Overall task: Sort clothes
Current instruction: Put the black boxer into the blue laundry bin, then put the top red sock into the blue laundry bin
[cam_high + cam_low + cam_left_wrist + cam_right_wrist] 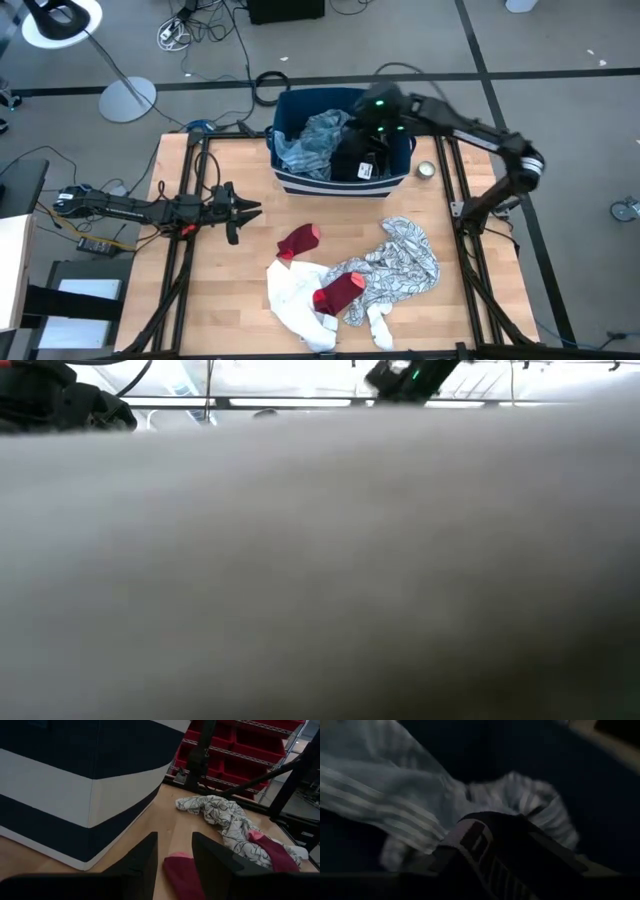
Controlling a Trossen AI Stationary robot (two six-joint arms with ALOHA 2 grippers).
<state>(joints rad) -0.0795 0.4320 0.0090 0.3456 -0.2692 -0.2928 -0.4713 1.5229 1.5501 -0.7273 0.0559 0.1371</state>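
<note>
Clothes lie in two groups. On the wooden surface [220, 300] sit two dark red socks [298, 241] [340, 292], one white garment [295, 295] and one black-and-white patterned cloth [405, 258]. Inside the dark blue fabric bin with white stripes [290, 182] are one blue striped garment [312, 140] and one black garment [358, 158]. The right end effector [378, 118] hangs over the bin, its fingers apart. The left end effector [250, 209] hovers over the surface, fingers apart.

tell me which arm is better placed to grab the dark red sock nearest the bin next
Left. Its end effector is open, with that dark red sock just ahead of it; the right end effector is over the bin.
</note>
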